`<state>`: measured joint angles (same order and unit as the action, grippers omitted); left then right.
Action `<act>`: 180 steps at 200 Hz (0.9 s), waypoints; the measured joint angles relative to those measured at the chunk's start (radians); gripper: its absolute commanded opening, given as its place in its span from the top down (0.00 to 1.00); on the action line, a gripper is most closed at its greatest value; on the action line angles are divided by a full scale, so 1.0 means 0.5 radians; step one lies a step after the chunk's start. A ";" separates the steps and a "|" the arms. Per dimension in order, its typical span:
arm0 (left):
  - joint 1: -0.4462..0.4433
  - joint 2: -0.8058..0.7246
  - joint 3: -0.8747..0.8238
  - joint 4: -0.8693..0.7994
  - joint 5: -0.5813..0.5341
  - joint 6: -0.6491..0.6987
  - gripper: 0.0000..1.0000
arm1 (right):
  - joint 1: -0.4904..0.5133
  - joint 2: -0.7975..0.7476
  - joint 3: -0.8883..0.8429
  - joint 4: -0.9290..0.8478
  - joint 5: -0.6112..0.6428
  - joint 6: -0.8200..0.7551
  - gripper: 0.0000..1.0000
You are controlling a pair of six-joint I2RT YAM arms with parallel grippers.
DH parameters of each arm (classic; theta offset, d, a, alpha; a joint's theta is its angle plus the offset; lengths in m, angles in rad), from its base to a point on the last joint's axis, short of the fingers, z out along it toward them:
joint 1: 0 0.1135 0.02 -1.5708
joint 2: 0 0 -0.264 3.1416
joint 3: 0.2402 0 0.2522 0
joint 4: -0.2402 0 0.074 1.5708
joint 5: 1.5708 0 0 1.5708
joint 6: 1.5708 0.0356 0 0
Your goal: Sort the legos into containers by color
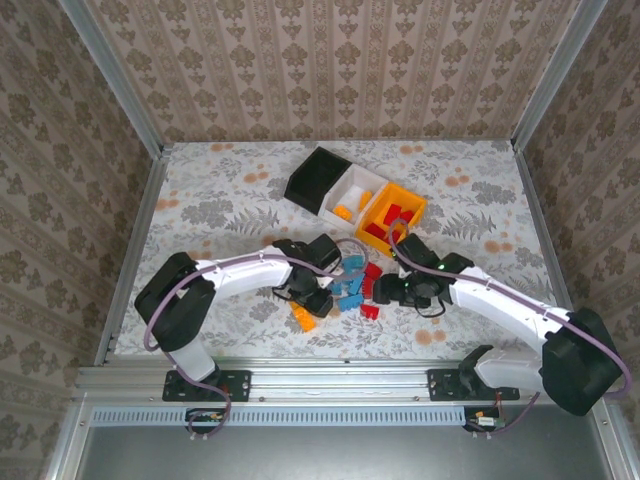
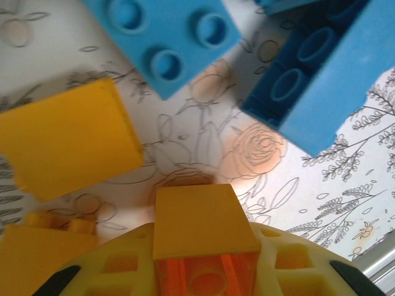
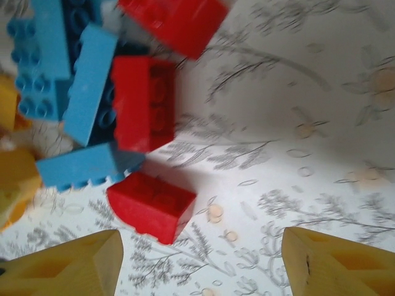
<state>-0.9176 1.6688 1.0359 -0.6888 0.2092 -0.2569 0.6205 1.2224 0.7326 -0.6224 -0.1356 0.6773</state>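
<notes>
Orange plastic was pinched by the left gripper (image 2: pixel 207 274): one orange brick (image 2: pixel 200 219), its near end cut off by the frame. The right gripper (image 3: pixel 200 271) was held spread, a red brick (image 3: pixel 152 206) lying just ahead. The brick pile (image 1: pixel 345 285) was crowded between both grippers; open table (image 1: pixel 210 200) was seen around the three bins (image 1: pixel 352 192) behind it.

Bright even light, blurred wrist close-ups
</notes>
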 measured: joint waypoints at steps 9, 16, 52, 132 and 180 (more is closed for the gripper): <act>0.047 -0.040 -0.007 -0.005 0.004 -0.001 0.78 | 0.054 0.036 0.000 0.012 -0.011 -0.002 0.30; 0.091 -0.082 -0.008 -0.011 0.008 -0.002 0.77 | 0.093 0.072 0.001 0.025 -0.017 -0.003 0.30; 0.313 -0.320 -0.007 -0.014 0.062 -0.022 0.77 | 0.245 0.325 0.050 0.043 -0.011 -0.007 0.31; 0.619 -0.426 0.094 -0.030 0.216 -0.025 0.76 | 0.340 0.660 0.207 0.142 0.078 0.012 0.47; 0.705 -0.417 0.211 -0.030 0.257 -0.040 0.76 | 0.340 0.671 0.249 0.130 0.143 0.018 0.60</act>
<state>-0.5652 1.4605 1.1412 -0.7036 0.3378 -0.2768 0.7902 1.5581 0.8574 -0.5571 -0.0639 0.6861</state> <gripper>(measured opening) 0.278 0.435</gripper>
